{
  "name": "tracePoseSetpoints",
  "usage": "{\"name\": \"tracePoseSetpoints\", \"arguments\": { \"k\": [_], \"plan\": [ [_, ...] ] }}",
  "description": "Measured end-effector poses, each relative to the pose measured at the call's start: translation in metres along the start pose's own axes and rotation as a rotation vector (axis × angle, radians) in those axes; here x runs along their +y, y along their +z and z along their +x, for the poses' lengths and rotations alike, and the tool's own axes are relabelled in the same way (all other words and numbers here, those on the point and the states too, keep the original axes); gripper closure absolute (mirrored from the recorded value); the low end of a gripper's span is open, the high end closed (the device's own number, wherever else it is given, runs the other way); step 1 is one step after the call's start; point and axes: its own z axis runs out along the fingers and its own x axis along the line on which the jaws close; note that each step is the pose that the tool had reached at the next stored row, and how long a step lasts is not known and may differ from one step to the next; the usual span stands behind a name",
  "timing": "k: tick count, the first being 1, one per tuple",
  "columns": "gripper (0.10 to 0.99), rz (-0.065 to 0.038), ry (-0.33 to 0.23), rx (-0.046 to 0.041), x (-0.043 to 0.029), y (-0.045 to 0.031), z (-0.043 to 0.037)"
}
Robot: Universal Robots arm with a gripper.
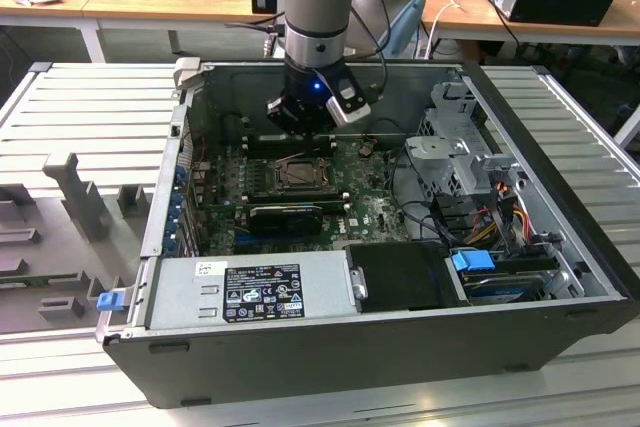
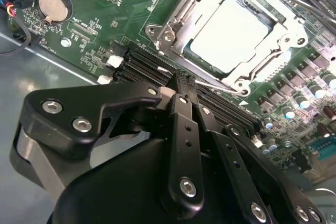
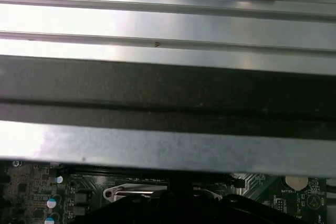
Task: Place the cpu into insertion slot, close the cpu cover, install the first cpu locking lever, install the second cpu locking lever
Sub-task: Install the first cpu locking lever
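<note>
Cpu [image 2: 233, 35], pale silvery square, lies framed beneath cpu cover [image 2: 181, 9].

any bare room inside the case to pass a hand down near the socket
Hardly. The gripper hangs right over the motherboard, beside the closed cpu cover. Drive cage and cables crowd the exterior view's right. Barest patch: the power supply top.

Just beyond the black gripper [image 2: 185, 85] lies the pale silvery cpu [image 2: 234, 34], framed by a shiny silver cover [image 2: 181, 9] on a green board [image 2: 115, 9] with white markings.
</note>
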Motion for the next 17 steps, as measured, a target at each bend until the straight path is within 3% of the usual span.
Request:
{"name": "tracePoseSetpoints", "arguments": {
  "k": [13, 17],
  "plan": [
    [0.980, 0.001, -0.028, 0.0035, -0.0007, 0.0102, -0.0031],
    [0.980, 0.007, -0.032, 0.0050, -0.0014, 0.0139, -0.0046]
  ]
}}
